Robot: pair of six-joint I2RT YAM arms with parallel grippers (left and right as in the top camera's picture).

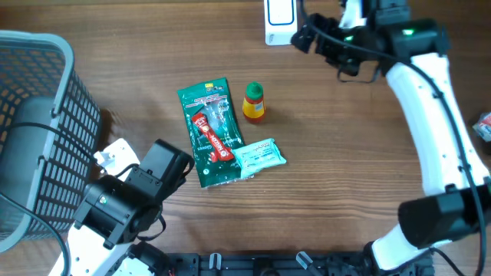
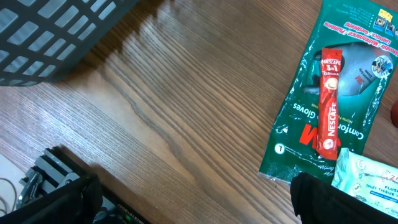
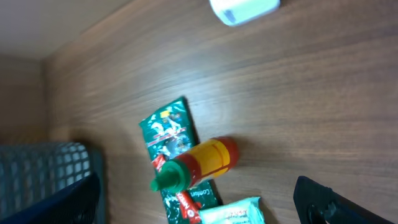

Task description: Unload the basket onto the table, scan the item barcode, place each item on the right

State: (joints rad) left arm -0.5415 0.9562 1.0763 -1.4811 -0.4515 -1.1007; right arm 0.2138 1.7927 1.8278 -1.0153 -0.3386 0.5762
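Scanner (image 1: 280, 21), one white device, sits at the far edge of the table (image 1: 345, 169) in the overhead view, partly cut off by the frame. The right gripper (image 1: 303, 37) hovers just beside it on its right; whether they touch cannot be told.

Four items lie in one cluster at mid-table:
- one green glove pack (image 1: 193, 161)
- one red sachet (image 1: 212, 138) lying on top of the glove pack
- one tissue pack (image 1: 258, 156) overlapping the glove pack's near right corner
- one orange bottle (image 1: 254, 103) with a green cap, just beside the glove pack's far right corner

One dark basket (image 1: 77, 130) fills the left edge. The left gripper (image 1: 173, 165) sits near the front left, between basket and glove pack. Bare wood is widest right of the cluster, and a band of it separates the cluster from the scanner. One small red object (image 1: 483, 126) is clipped by the right edge; too little shows to name it.

In the left wrist view, two dark fingers (image 2: 329, 199) stand in the lower corners, jaws spread wide with only bare wood between them. A basket corner shows at upper left. Glove pack, sachet and tissue pack lie at the right, with a broad strip of open wood between.

In the right wrist view, two fingers (image 3: 336, 202) stand in the lower corners, jaws spread wide and holding nothing. The scanner shows at the top edge, cut off. Bottle, glove pack, sachet and tissue pack lie at bottom centre and the basket at lower left. Open wood lies between scanner and cluster.
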